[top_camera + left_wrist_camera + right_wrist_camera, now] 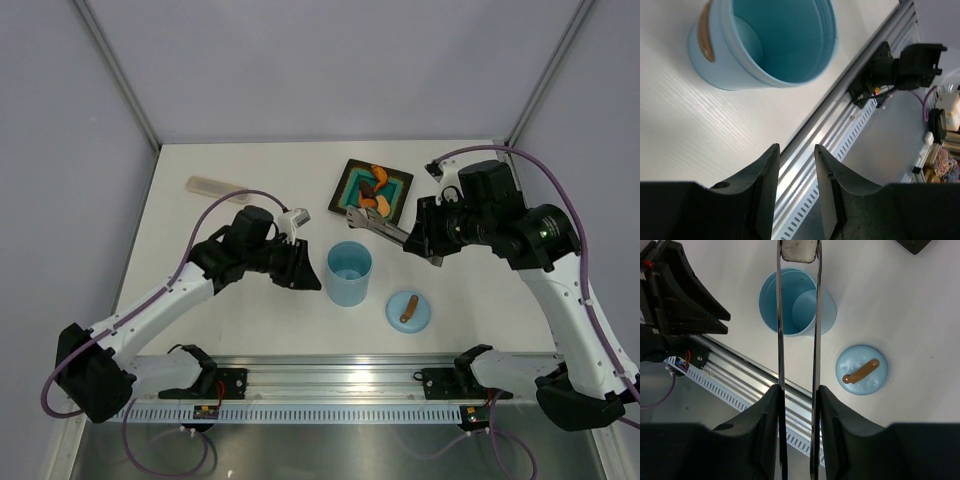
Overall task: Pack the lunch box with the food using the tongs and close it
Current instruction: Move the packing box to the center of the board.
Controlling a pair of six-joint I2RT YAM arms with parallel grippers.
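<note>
The lunch box point(349, 273), a light blue open cup, stands upright in the middle of the table, and I see nothing inside it point(785, 35) point(790, 300). Its round lid point(408, 309) point(861, 370) with a brown bar lies flat to its right. The food point(372, 185), orange and brown pieces, rests on the square teal plate point(346, 183) behind. My right gripper point(412, 243) point(799, 390) is shut on the tongs point(378, 226) point(780, 315), whose far end reaches the plate's near edge. My left gripper point(305, 272) point(796, 150) stands left of the cup, jaws slightly apart and empty.
A beige oblong object point(213, 185) lies at the back left. The metal rail point(340, 382) runs along the near edge. A pale thing point(799, 249) shows between the tongs' arms at the top edge of the right wrist view; I cannot tell what it is.
</note>
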